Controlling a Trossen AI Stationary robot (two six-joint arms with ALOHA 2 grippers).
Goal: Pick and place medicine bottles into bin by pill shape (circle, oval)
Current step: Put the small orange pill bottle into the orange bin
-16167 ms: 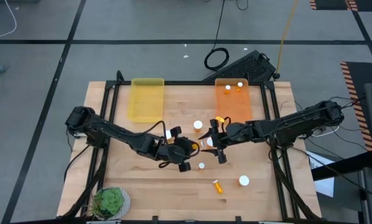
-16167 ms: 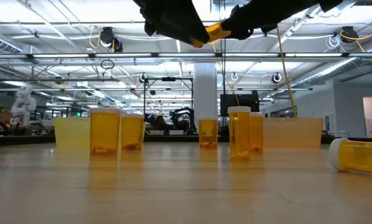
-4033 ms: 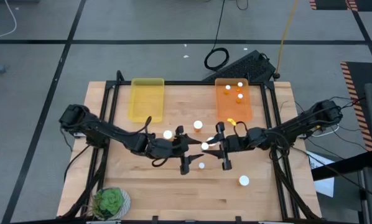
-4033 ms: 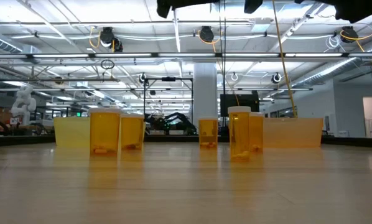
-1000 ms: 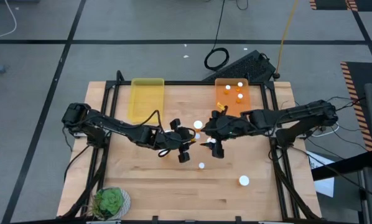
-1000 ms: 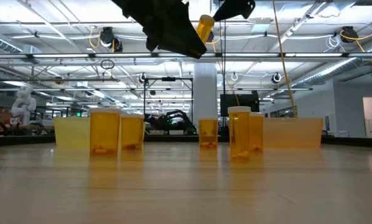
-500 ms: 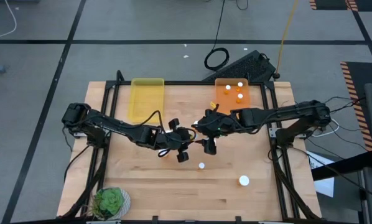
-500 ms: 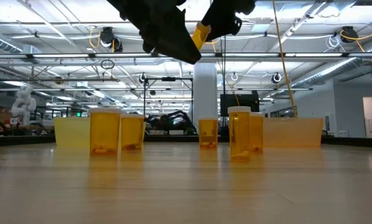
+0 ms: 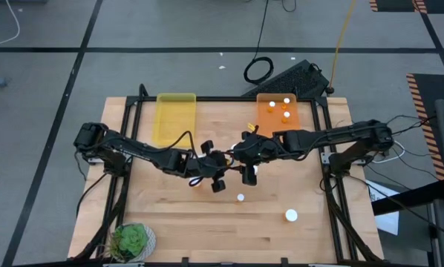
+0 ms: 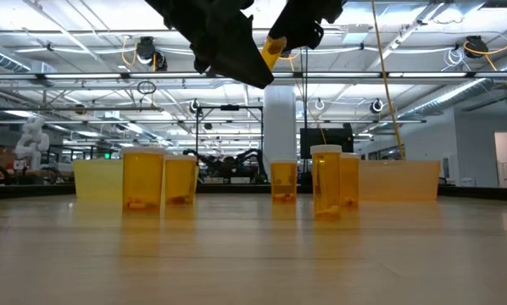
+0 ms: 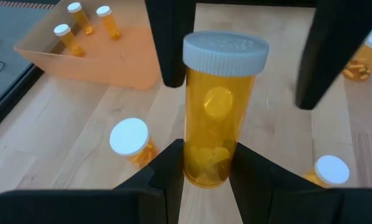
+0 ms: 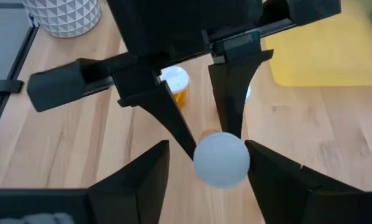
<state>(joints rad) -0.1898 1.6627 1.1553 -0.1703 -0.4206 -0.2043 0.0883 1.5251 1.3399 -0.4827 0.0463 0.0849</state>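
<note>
My left gripper (image 9: pixel 220 166) is shut on one orange medicine bottle (image 11: pixel 218 118) with a white cap, held high above the middle of the table (image 9: pixel 170 215). In the low view the bottle (image 10: pixel 275 47) slants. My right gripper (image 12: pixel 208 150) faces it from the table's right, open. Its fingers stand on either side of the cap (image 12: pixel 220 158) with gaps showing. More bottles stand on the wood (image 10: pixel 143 178) (image 10: pixel 325 180). A yellow tray (image 9: pixel 175 117) is at the far left and an orange tray (image 9: pixel 281 126) at the far right. My left gripper pinches the bottle's lower body, near its base (image 11: pixel 204 169), between its two fingers. The fingers reach in from the table's left and lie along the bottle. The bottle sticks out past the fingertips, cap end toward my right gripper, lifted clear of the table.
Three bottles lie in the orange tray (image 11: pixel 89 59). Loose bottles stand below the grippers (image 11: pixel 130 140) (image 11: pixel 330 172) and toward the near right (image 9: pixel 240 196) (image 9: pixel 290 215). A potted plant (image 9: pixel 131 241) sits at the near left corner.
My right gripper has moved toward the table's left, closing in on my left gripper until its open fingers flank the bottle's cap. The held bottle slants more steeply than the one held before, still clear of the table.
</note>
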